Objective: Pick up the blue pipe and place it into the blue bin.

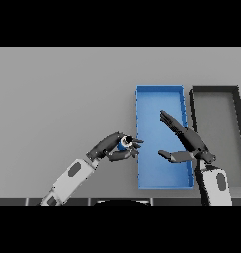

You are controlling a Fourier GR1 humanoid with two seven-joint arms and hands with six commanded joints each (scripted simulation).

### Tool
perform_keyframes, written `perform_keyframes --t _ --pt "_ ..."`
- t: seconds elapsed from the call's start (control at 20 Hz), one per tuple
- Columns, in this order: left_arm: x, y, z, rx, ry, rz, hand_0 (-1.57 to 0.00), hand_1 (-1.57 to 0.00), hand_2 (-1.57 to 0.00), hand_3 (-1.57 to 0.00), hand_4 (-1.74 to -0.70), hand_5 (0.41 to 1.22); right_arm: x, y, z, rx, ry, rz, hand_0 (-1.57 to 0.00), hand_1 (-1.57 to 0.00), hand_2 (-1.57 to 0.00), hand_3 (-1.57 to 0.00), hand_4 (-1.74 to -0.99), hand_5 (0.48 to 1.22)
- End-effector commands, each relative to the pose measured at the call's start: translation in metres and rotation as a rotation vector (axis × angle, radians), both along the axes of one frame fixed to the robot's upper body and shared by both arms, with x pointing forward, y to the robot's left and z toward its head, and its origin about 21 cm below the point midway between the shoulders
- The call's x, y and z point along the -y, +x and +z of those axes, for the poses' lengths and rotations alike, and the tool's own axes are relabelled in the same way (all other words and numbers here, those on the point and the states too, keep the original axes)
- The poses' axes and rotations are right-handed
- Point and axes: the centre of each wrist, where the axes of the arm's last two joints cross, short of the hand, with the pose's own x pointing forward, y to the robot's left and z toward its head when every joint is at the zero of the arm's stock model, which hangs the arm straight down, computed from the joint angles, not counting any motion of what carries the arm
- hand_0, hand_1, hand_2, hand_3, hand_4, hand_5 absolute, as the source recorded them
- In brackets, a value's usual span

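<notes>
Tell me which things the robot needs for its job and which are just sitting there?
Needed:
- blue pipe, held in the left robot hand
- blue bin, where it goes

Just there:
- dark bin, beside the blue one
- right robot hand, open over the blue bin
- grey table

Flat grey table (pixel 63 99) fills view, surface plain and matte. Dark, nearly black rectangular bin (pixel 239 118) with grey floor sits on table at right side, long axis running away from viewer. Bin's right wall partly cut by picture edge. Bin upright, open top. Nothing visible inside it. Bin's left wall lies just beside neighbouring container, parallel to it.
</notes>
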Motion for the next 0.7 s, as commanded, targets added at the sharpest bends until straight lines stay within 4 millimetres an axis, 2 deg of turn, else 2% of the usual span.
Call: perform_keyframes --t 0.0,0.1,0.25,0.35,0.5,0.65 --pt "0.001 0.002 0.002 -0.001 -0.004 -0.001 -1.57 -1.57 -1.57 -1.49 -1.74 1.221 -0.005 0.002 0.008 0.009 -0.02 0.045 0.0 0.0 0.0 0.0 -1.319 0.501" --pt "-0.002 0.003 0.0 0.005 0.002 0.0 -1.57 -1.57 -1.57 -1.49 -1.74 1.221 -0.016 0.007 0.024 0.002 -0.065 0.128 0.0 0.0 0.0 0.0 -1.306 0.502" --pt "-0.002 0.004 -0.003 -0.001 0.003 -0.002 -1.57 -1.57 -1.57 -1.48 -1.74 1.221 -0.039 0.014 0.033 0.04 -0.124 0.239 0.0 0.0 0.0 0.0 -1.311 0.517" --pt "0.0 0.002 0.001 0.002 -0.008 -0.012 -1.57 -1.57 -1.57 -1.49 -1.74 1.221 -0.054 0.021 0.038 0.07 -0.164 0.288 0.0 0.0 0.0 0.0 -1.294 0.523" --pt "-0.003 -0.002 -0.004 -0.002 -0.023 -0.036 -1.57 -1.57 -1.57 -1.5 -1.74 1.221 -0.076 0.026 0.041 0.066 -0.195 0.364 0.0 0.0 0.0 0.0 -1.241 0.53" --pt "-0.004 0.002 0.001 -0.006 -0.03 -0.046 -1.57 -1.57 -1.57 -1.53 -1.74 1.221 -0.097 0.031 0.045 0.063 -0.205 0.415 0.0 0.0 0.0 0.0 -1.227 0.532"
